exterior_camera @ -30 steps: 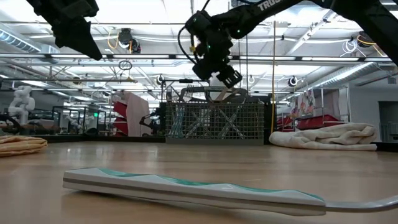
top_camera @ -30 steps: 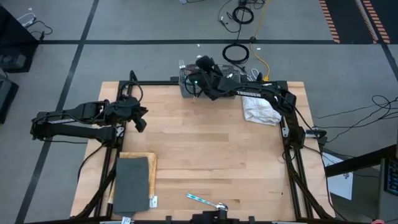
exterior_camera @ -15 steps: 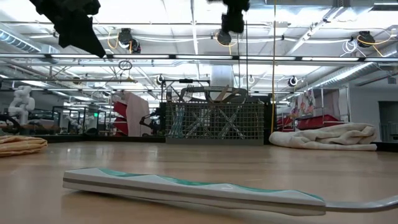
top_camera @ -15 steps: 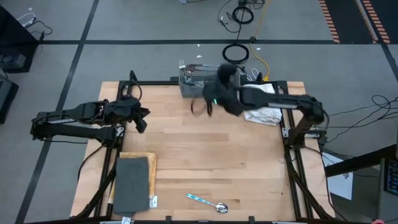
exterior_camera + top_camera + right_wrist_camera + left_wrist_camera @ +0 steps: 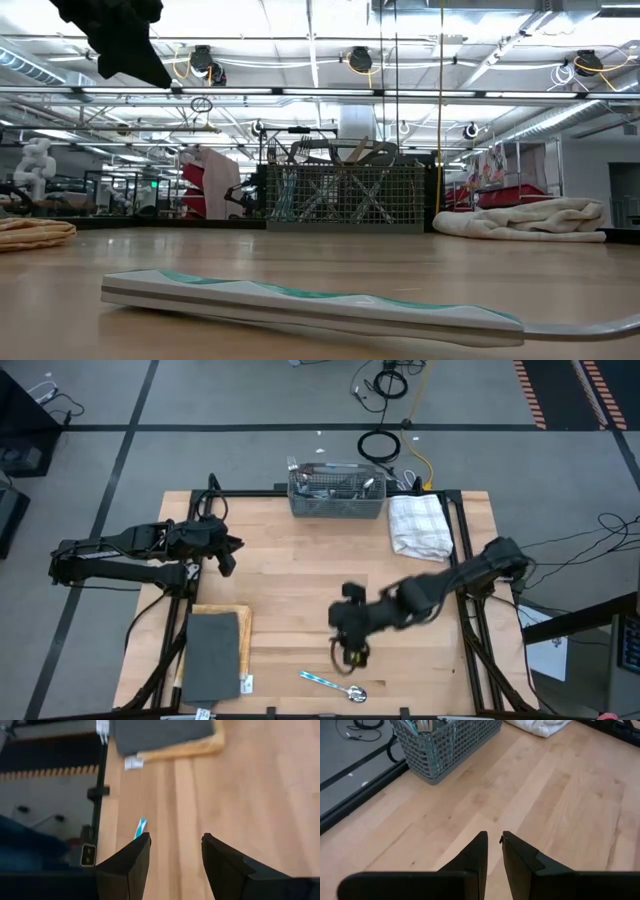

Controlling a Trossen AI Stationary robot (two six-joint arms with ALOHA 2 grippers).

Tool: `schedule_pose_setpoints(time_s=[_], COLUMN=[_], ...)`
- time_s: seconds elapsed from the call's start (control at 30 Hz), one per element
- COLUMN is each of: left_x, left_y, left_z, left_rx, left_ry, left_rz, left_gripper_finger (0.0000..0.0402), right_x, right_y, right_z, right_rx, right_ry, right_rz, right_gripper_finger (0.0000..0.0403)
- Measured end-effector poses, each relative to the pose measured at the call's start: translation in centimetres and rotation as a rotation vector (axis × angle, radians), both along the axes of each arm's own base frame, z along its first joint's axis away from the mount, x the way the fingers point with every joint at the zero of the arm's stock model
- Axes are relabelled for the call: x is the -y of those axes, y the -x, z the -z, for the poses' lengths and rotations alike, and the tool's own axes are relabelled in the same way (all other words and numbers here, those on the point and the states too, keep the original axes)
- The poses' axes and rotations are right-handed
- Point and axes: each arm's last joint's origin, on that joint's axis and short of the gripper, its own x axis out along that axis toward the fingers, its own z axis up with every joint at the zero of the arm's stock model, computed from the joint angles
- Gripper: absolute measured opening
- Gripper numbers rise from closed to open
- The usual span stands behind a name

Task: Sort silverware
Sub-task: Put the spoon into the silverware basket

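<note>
One spoon (image 5: pixel 333 685) with a blue-and-white handle lies flat near the table's near edge; in the low view its handle (image 5: pixel 310 305) fills the foreground. More silverware stands in the grey mesh caddy (image 5: pixel 337 491) at the far edge. My right gripper (image 5: pixel 352 653) hangs open above the table just beyond the spoon, touching nothing; its wrist view shows only the handle's tip (image 5: pixel 140 827) past the open fingers (image 5: pixel 172 845). My left gripper (image 5: pixel 226 556) waits slightly open, raised over the table's left part (image 5: pixel 492 840).
A grey mat on a wooden board (image 5: pixel 213 653) lies at the near left corner, also in the right wrist view (image 5: pixel 160 732). A white cloth (image 5: pixel 420 526) lies crumpled at the far right, beside the caddy (image 5: pixel 345 195). Bare wood fills the middle.
My right arm has swung away from the caddy at the far edge, across the middle of the table, toward the near edge, and now hangs close to the spoon. It has left the low view through the top. The spoon and my left arm have kept still.
</note>
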Motion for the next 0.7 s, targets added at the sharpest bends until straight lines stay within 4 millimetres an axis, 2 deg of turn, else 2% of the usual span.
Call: schedule_pose_setpoints(time_s=[0.07, 0.2, 0.3, 0.47, 0.7], left_x=[0.0, 0.0, 0.1, 0.2, 0.2], left_y=[0.0, -0.1, -0.1, -0.1, -0.1], left_z=[0.0, -0.1, 0.0, 0.0, 0.0], left_rx=[0.006, 0.011, 0.013, 0.021, 0.020], left_ry=[0.002, 0.012, 0.026, 0.057, 0.070], left_rz=[0.002, 0.011, 0.024, 0.027, 0.041], left_gripper_finger=[0.0063, 0.0063, 0.0063, 0.0063, 0.0063], right_x=[-1.9, -5.8, -7.8, -9.8, -12.1], right_y=[-0.5, -1.3, -1.4, -1.9, -1.5], right_z=[1.8, 6.7, 9.8, 14.4, 18.0], right_rx=[-0.040, -0.162, -0.259, -0.391, -0.487], right_ry=[0.008, 0.063, 0.060, 0.024, -0.028], right_rz=[-0.017, -0.091, -0.128, -0.102, -0.070], right_gripper_finger=[0.0166, 0.0166, 0.0170, 0.0180, 0.0182])
